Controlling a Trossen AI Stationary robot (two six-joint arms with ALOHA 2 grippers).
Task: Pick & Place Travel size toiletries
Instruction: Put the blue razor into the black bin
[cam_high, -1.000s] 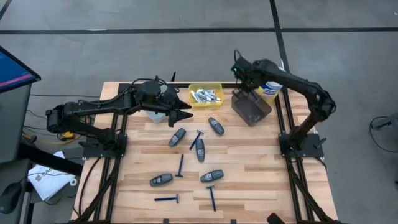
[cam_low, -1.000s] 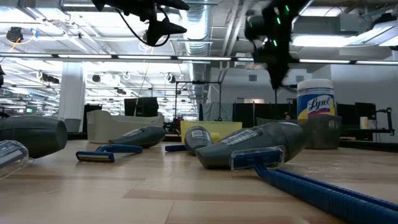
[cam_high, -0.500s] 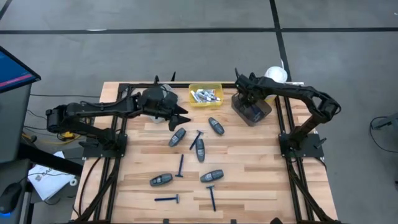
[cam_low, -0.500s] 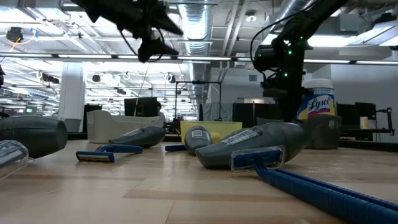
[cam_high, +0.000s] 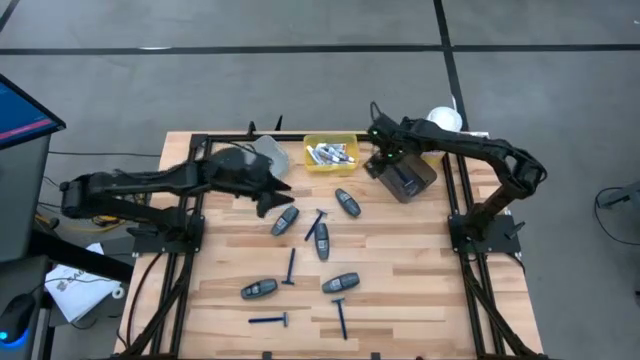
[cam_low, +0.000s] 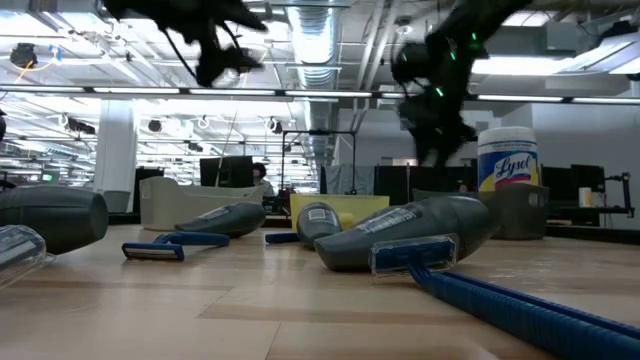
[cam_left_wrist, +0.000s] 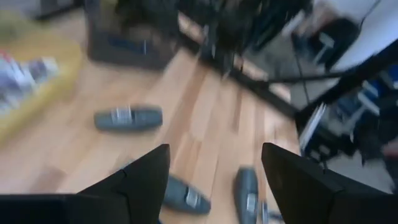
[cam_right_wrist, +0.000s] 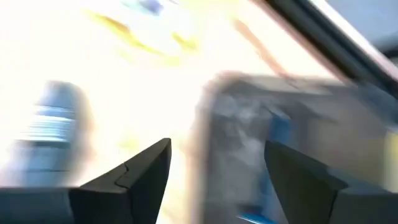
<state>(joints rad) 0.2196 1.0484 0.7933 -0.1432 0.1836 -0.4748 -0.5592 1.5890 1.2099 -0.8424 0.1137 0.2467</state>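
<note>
Several dark grey pods lie flat on the wooden table, among them one (cam_high: 285, 220) just below my left gripper and one (cam_high: 347, 203) near the bins. Thin blue razors (cam_high: 291, 265) lie between them. White mini tubes (cam_high: 328, 153) fill the yellow bin (cam_high: 348, 140). My left gripper (cam_high: 278, 193) hangs open over the table, level and pointing right, with pods (cam_left_wrist: 127, 118) ahead of it. My right gripper (cam_high: 378, 160) points steeply down, open, at the left rim of the dark bin (cam_high: 408, 178), where a blue razor (cam_right_wrist: 280, 132) shows inside.
A grey bin (cam_high: 267, 152) stands left of the yellow one. The white wipes canister (cam_high: 443, 120) stands behind the dark bin at the far right. The black frame rails (cam_high: 455, 200) run along both sides of the table. Bare wood lies on the near right.
My right gripper has sunk from above the far edge down to the dark bin's left rim and has opened. My left gripper has drawn back toward the table's left edge and sunk a little, uncovering the grey bin. No pod or razor on the table has moved.
</note>
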